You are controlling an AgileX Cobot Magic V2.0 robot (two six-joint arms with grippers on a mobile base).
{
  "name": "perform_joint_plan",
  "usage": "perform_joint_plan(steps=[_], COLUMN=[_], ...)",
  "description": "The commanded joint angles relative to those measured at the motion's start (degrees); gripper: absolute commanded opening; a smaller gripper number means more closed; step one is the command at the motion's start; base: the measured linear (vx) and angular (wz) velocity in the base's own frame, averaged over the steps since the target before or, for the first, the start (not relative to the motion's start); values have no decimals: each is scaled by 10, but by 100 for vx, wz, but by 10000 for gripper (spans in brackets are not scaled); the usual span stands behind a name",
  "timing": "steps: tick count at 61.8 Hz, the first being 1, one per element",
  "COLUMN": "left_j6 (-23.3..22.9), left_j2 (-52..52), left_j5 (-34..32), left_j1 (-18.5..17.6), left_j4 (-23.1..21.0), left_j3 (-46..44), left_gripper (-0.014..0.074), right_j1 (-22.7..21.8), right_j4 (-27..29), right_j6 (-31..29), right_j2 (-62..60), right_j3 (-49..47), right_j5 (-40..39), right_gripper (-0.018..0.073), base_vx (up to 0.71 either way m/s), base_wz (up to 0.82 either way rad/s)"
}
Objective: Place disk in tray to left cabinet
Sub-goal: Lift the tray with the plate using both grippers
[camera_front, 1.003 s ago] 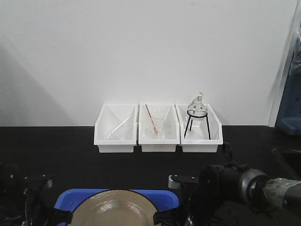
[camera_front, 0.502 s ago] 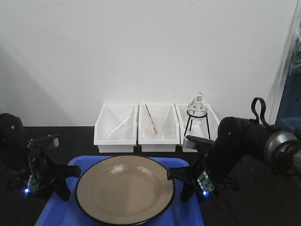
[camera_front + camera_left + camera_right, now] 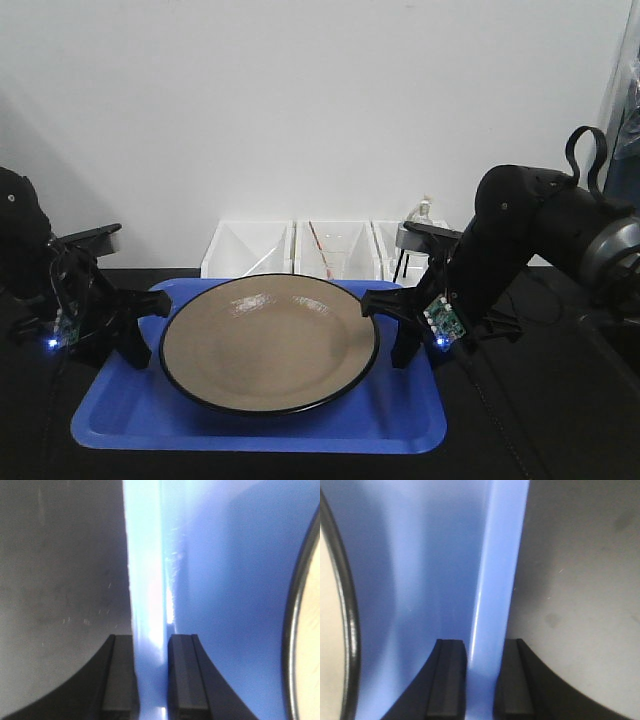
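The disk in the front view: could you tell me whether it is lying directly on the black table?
No, the disk rests inside the blue tray, whose blue floor shows around it.

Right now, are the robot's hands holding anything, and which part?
Yes. The left gripper and right gripper each pinch the blue tray by its raised side rim, one per side. The disk just lies on it.

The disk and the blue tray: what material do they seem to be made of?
The disk looks like glazed ceramic, though melamine is possible: its tan face is glossy, with soft light reflections and a thin black rim. The tray looks like moulded plastic: even bright blue, smooth, with rounded corners and a thin raised rim that shines pale in the wrist views.
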Motion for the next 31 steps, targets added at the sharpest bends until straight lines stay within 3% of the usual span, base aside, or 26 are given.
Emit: perform_joint_plan(steps=[1, 31], left_j6=[-5, -5], left_j2=[-33, -33], left_j5=[1, 1], left_j1=[-5, -3], left_j4=[-21, -21], left_j3=[-22, -22], left_gripper=[-1, -1], right_j1=[-1, -1], right_j4=[11, 13], right_j6=[-3, -3], right_j2=[-42, -42], right_j3=[-22, -22], right_j5=[-1, 0], right_gripper=[-2, -1], base_vx=[0, 0], base_wz=[0, 0])
